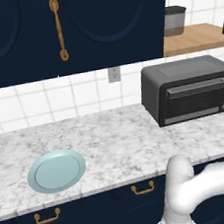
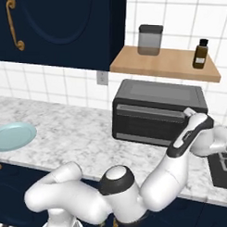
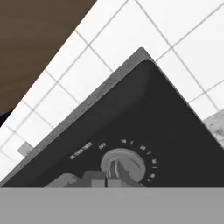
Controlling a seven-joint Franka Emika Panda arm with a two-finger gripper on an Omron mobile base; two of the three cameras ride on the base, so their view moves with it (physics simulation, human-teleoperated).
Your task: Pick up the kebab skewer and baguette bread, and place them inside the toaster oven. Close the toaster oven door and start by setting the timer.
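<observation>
Setting: domestic kitchen, rendered.
- Table [image 1: 116, 133]: white-grey marbled top, running wall to wall.
- Upper cabinets [image 1: 68, 25]: navy doors, brass handles.
- Lower drawers [image 1: 139, 192]: navy, brass pulls.
- Backsplash [image 1: 48, 102]: white square tiles, wall socket [image 1: 114, 74] at 12 o'clock.
- Wooden shelf [image 2: 166, 61]: carries a grey canister [image 2: 150, 39] and a dark bottle [image 2: 199, 53].
- Toaster oven [image 1: 188, 88]: dark box at 2 o'clock, knobs at right; its timer dial [image 3: 123, 165] shows printed numbers.
- Plate [image 1: 56, 171]: pale blue, at 8 o'clock.
</observation>
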